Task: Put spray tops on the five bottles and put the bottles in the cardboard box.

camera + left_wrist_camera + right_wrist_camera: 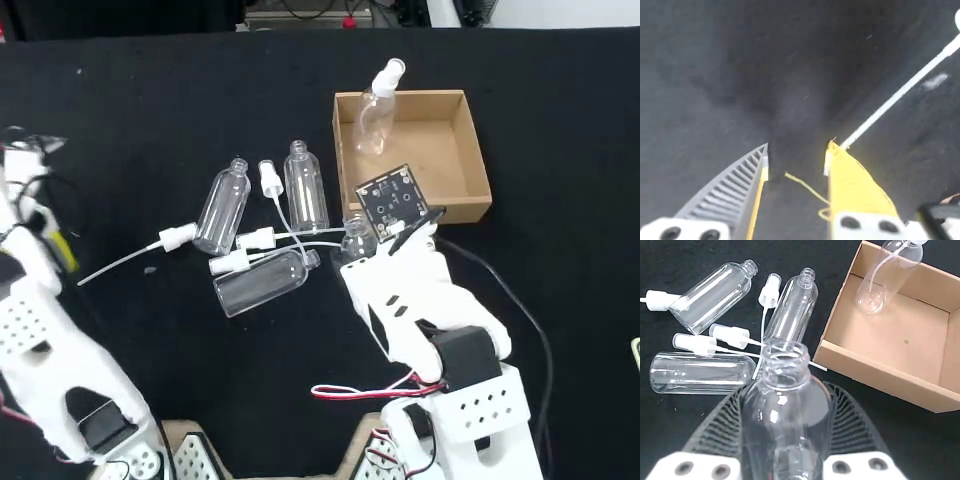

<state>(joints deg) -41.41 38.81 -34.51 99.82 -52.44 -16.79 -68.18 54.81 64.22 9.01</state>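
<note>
My right gripper point(787, 386) is shut on an upright clear bottle point(785, 405) with an open neck, held just in front of the cardboard box point(865, 371); the high view shows this bottle point(357, 237) beside the box point(475, 165). One bottle with a spray top point(378, 112) leans in the box's far-left corner. Three open bottles point(223, 205) point(306, 185) point(262, 280) lie on the black table. Loose white spray tops point(268, 178) point(178, 237) point(255, 240) lie among them. My left gripper point(797, 155) hangs open over bare cloth at the far left, by the tip of a spray tube point(900, 92).
The black cloth table point(150, 100) has free room at the back left and the right of the box. A black cable point(520, 310) and red-white wires point(360, 388) run by the right arm's base.
</note>
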